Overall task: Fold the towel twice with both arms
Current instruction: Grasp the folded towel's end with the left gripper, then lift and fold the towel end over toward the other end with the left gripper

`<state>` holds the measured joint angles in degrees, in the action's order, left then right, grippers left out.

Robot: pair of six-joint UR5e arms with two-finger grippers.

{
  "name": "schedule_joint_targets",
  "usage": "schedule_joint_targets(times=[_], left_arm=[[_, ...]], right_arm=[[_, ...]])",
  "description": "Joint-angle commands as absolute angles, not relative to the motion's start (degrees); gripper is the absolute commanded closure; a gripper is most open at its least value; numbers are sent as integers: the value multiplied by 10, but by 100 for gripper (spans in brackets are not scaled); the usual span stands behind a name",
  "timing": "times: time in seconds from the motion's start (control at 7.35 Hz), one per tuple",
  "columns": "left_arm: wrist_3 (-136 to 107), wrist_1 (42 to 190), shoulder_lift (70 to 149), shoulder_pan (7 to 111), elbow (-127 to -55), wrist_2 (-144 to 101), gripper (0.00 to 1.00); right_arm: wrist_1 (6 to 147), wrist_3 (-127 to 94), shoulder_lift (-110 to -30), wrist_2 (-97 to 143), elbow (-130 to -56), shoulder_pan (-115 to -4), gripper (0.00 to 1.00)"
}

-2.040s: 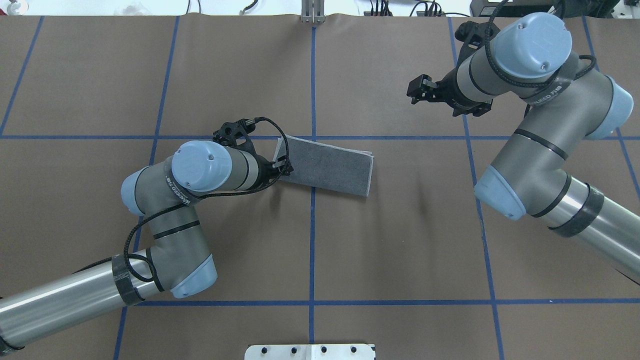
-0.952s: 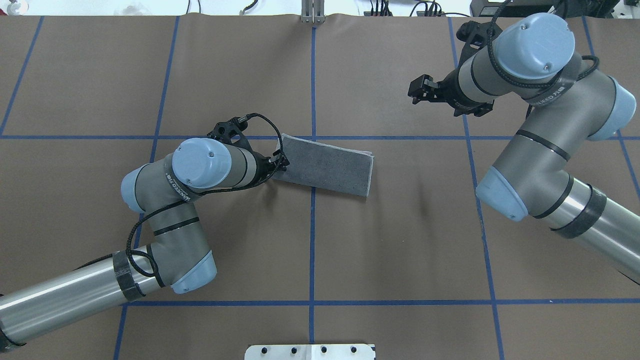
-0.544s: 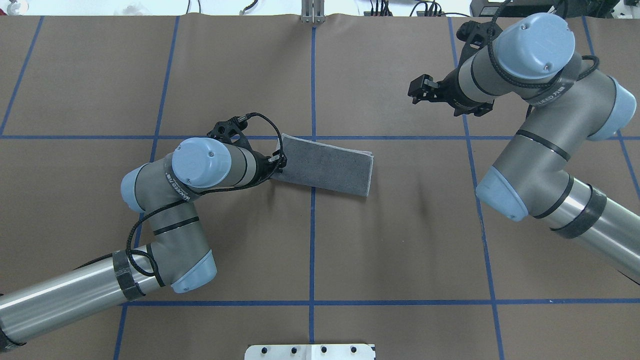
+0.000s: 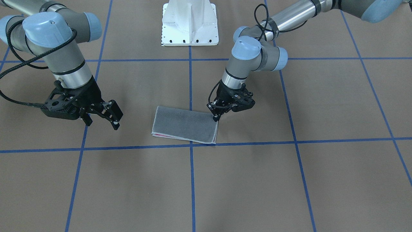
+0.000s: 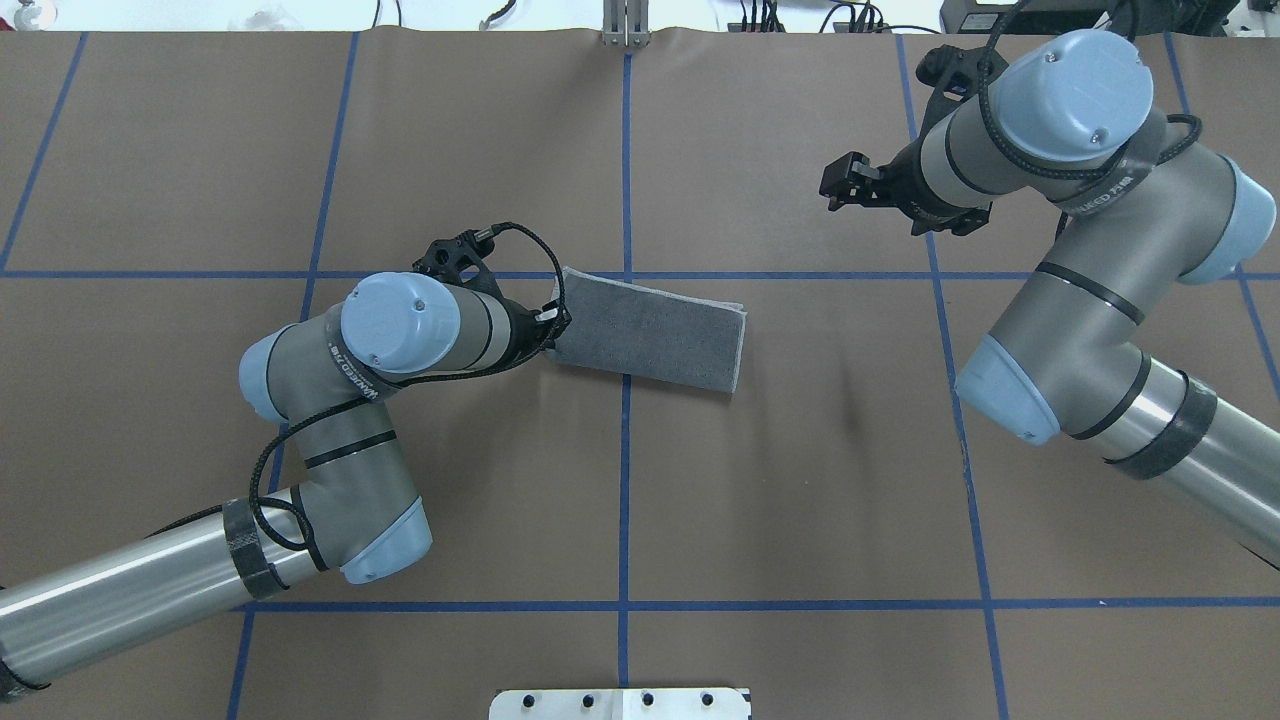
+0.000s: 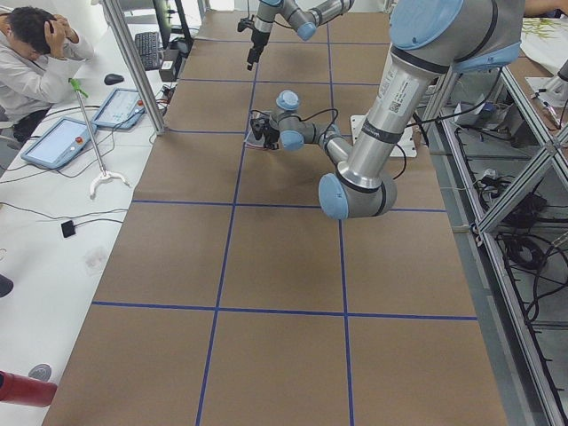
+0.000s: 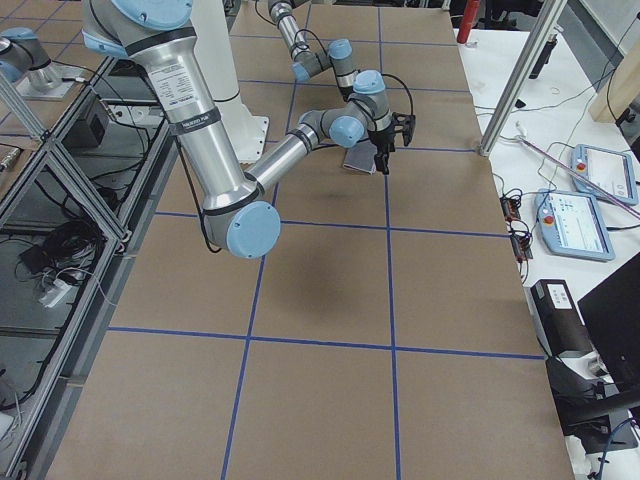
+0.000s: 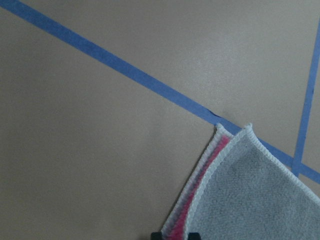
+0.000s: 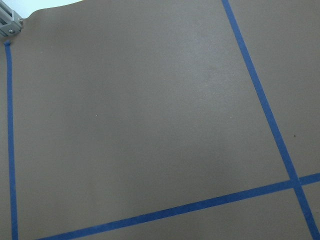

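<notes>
The towel (image 5: 650,330) lies folded once into a strip, grey face up, with a pink layer showing at its edge in the left wrist view (image 8: 250,200). It also shows in the front view (image 4: 185,125). My left gripper (image 5: 553,325) is at the strip's left short end, low on the table (image 4: 215,116). In the left wrist view its tips (image 8: 175,235) stand close together with the towel's edge between them. My right gripper (image 5: 832,185) hangs open and empty far to the right of the towel (image 4: 111,120). Its wrist view shows only bare table.
Brown table cover (image 5: 800,450) with blue tape grid lines. The white bolted pedestal (image 4: 190,22) stands at the robot's side of the table. A person and tablets are on a side bench beyond the table's far edge (image 6: 53,80).
Since 2 s ago my left gripper has drawn back a little to the left, from over the towel's end to its very edge. The towel and the right arm have hardly moved.
</notes>
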<state>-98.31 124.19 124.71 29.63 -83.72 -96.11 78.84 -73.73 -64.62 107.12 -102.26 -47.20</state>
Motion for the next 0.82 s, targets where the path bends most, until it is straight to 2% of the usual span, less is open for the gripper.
schedule_joint_targets(times=[0.0, 0.41, 0.68], left_arm=[[-955, 1242, 1232, 313, -848, -963, 100], [-870, 1252, 1146, 372, -900, -976, 100], [-833, 1335, 1061, 422, -909, -1015, 100]], right_arm=[[789, -723, -656, 1071, -1020, -476, 1], [790, -619, -692, 1103, -1017, -523, 1], [789, -525, -730, 1135, -1017, -569, 1]])
